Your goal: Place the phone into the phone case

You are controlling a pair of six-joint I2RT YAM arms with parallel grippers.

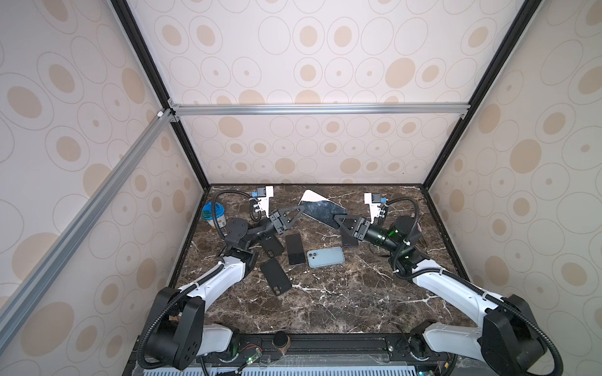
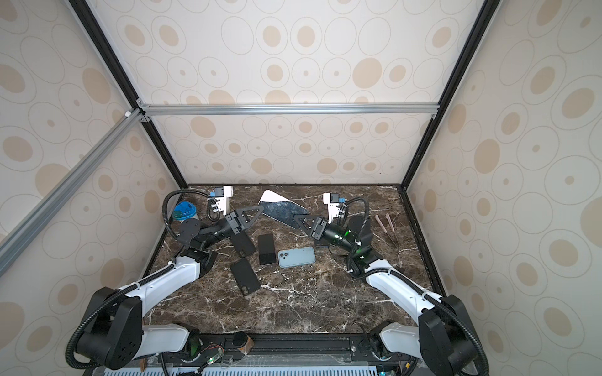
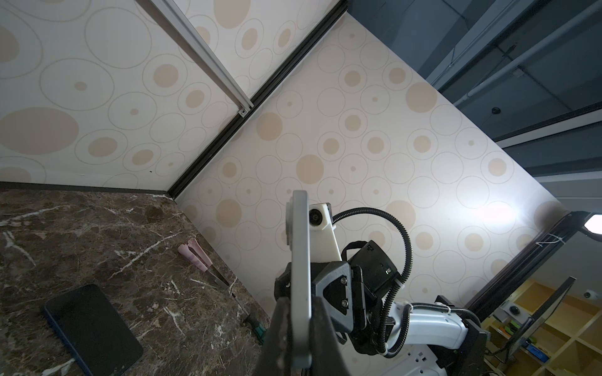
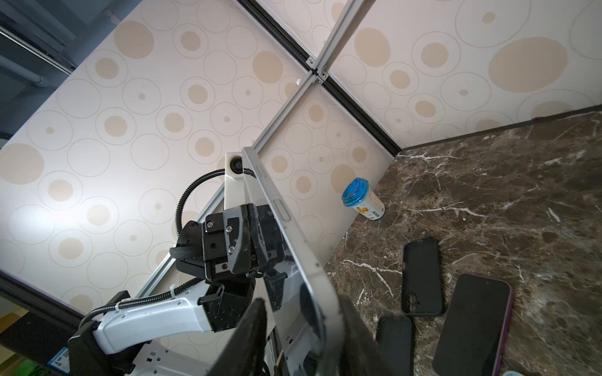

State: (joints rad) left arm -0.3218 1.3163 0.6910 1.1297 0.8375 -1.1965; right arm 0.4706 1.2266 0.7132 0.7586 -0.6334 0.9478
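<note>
Setting: dark marbled desk [image 1: 325,309] inside a booth of cream walls with tan dots.
Landmark: pale blue phone [image 1: 325,256], flat on the desk, camera side up.
Task phone: silver phone [image 1: 321,208], clear of the desk, above the pale blue phone and toward the back wall from it, tilted, glossy face toward the top cameras.
Left fingers: left fingers [image 3: 277,335] clamped tight across one end of the silver phone, seen edge-on in the left wrist view.
Right fingers: right fingers [image 4: 355,335] partway closed astride the opposite end, one flush against the phone, no clear sign of firm contact from the second.
Cases: two black cases, empty and well apart from the silver phone. One case [image 1: 275,276] nearer the robot and toward the left arm from the pale blue phone, another [image 1: 272,245] half under the left arm.
Risk, handover: likely twist or drop of the silver phone on release by the left fingers ahead of a sure pinch on the right.
Risk, fit: possible jam from the wrong case or a reversed camera end.
Risk, clutter: black phone [image 1: 294,249] just beside the pale blue phone, easy to knock on the way down.
Hidden: dark phone [image 1: 349,241], on the right arm's side of the pale blue phone, mostly under the right wrist. Right-finger contact lost in reflections. Case size against the silver phone impossible to judge.
</note>
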